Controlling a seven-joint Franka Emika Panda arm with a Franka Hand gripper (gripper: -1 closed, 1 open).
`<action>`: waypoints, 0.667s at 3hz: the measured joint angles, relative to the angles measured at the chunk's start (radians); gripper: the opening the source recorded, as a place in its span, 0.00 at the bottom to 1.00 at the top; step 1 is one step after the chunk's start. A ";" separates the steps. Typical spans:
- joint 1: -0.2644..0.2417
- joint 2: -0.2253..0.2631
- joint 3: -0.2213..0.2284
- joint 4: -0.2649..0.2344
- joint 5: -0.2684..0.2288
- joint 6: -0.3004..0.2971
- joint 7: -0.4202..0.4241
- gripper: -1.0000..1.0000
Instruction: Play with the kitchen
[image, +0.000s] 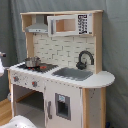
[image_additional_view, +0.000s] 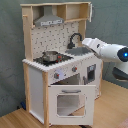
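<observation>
Standing against the grey curtain (image_additional_view: 10, 60) on the wood floor (image_additional_view: 15, 119): the kitchen (image_additional_view: 57, 65), oven door (image_additional_view: 70, 102) hanging open in the second exterior view. Sitting on its stovetop: a small steel pot (image_additional_view: 50, 55). Reaching in front of the kitchen from the second exterior view's right: the white arm (image_additional_view: 107, 51), claw hidden, grip impossible to tell.

Kitchen (image_additional_view: 47, 82): tall white and light-wood toy unit against a grey curtain, standing on a wooden floor.
Hood (image_additional_view: 48, 20): grey, under the top shelf.
Stovetop: a metal pot (image_additional_view: 50, 55) sits on it.
Faucet (image_additional_view: 75, 38): black, arched over the sink (image_additional_view: 78, 51).
Oven door (image_additional_view: 70, 100): windowed, hanging open (tilted outward).
Arm (image_additional_view: 106, 50): white, reaching in from the second exterior view's right, its tip in front of the kitchen.
</observation>
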 joint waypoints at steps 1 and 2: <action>0.046 0.025 -0.017 -0.051 0.026 -0.008 -0.096 1.00; 0.096 0.048 -0.031 -0.112 0.058 -0.022 -0.176 1.00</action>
